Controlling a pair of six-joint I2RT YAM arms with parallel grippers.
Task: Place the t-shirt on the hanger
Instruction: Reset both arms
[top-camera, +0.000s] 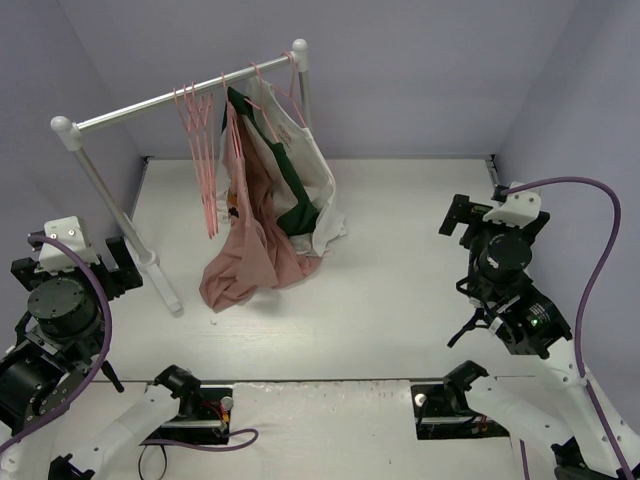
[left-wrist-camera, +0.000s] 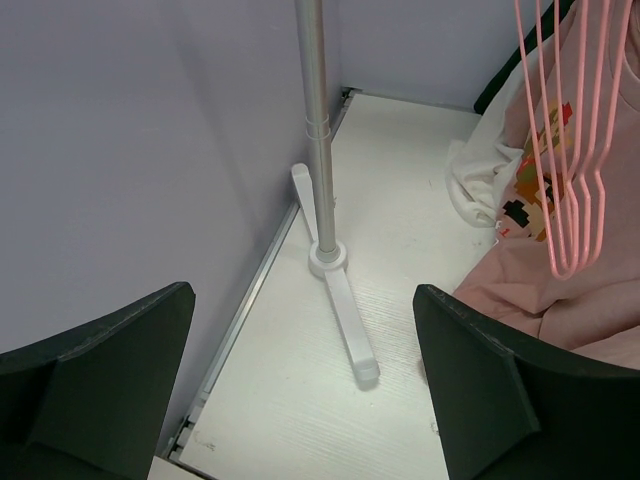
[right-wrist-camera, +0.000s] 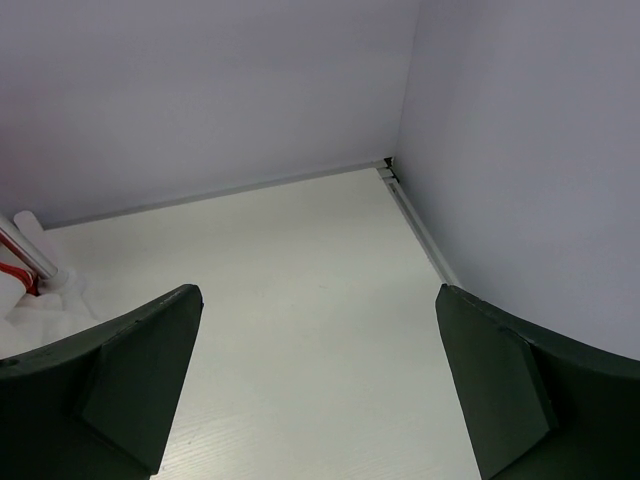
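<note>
Hanger mostly hidden inside t-shirt; left gripper and right gripper spread wide, empty

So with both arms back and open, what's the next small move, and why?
Probably ease the left gripper toward the empty pink hangers on the rail. Its jaws stand open, nothing is held, and those hangers hang just ahead of it, beside the pink t-shirt whose hem pools on the table. The right gripper, also open, sits farther off.
</note>
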